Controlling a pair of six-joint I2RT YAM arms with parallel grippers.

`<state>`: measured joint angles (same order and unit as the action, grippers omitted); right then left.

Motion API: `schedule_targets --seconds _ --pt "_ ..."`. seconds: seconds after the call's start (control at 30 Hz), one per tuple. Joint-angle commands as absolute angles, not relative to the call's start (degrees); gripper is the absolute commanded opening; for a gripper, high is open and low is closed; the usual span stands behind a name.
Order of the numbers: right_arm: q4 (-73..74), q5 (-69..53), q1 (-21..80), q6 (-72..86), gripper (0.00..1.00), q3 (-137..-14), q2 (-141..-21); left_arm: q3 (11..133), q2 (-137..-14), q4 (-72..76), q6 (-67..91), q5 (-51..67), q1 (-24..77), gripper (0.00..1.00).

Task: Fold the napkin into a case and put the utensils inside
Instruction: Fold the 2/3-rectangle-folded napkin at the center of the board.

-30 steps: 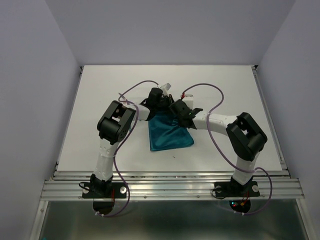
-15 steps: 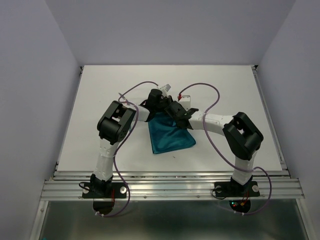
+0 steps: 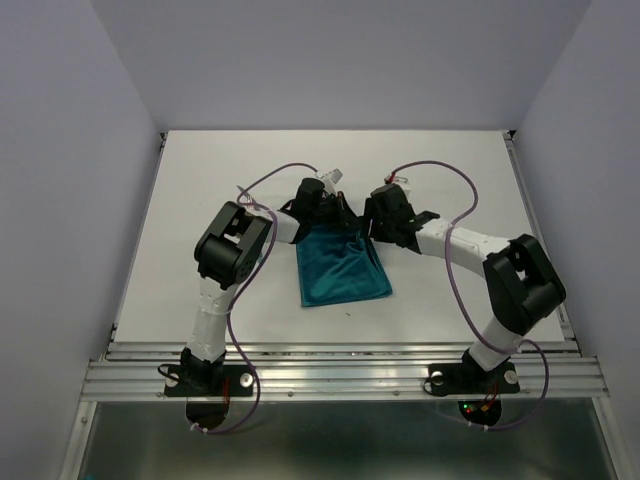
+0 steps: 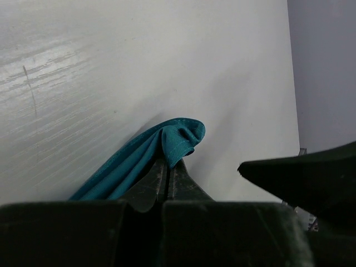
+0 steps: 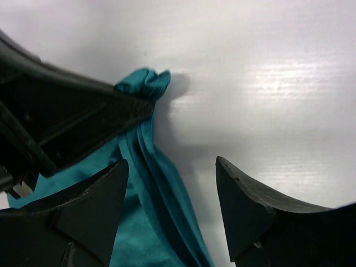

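Note:
The teal-green napkin [image 3: 342, 270] lies folded on the white table, its far end bunched up. My left gripper [image 3: 338, 224] is shut on that bunched far corner [image 4: 179, 136], the cloth pinched between its fingertips [image 4: 167, 167]. My right gripper [image 3: 372, 232] hovers just right of it, open and holding nothing. In the right wrist view the open right gripper [image 5: 169, 167] stands over the napkin's right edge [image 5: 161, 194], and the left gripper [image 5: 83, 119] crosses the upper left. The utensils show in none of the views.
The white table [image 3: 200, 200] ends at a metal rail [image 3: 340, 375] along the near side. Purple cables [image 3: 275, 172] loop above both arms. Grey walls enclose the left, right and back.
My right gripper has opened, let go of the napkin and drawn back to the right. The left gripper stays shut on the far corner.

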<state>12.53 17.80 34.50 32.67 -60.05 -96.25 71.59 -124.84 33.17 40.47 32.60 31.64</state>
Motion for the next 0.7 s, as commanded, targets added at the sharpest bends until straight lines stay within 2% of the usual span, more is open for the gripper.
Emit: schedule_targets --seconds 0.0,0.47,0.67 --pt "5.89 8.19 29.89 30.24 0.70 -60.47 -94.40 70.84 -121.64 34.72 39.11 34.01 31.20 0.00" --pt "0.71 -7.02 27.07 20.74 0.70 -60.48 -97.65 71.19 -121.55 34.89 39.20 35.42 30.67 0.00" --pt "-2.36 -8.61 27.07 19.69 0.73 -58.98 -99.14 71.46 -121.99 35.07 39.55 35.95 30.67 0.00"
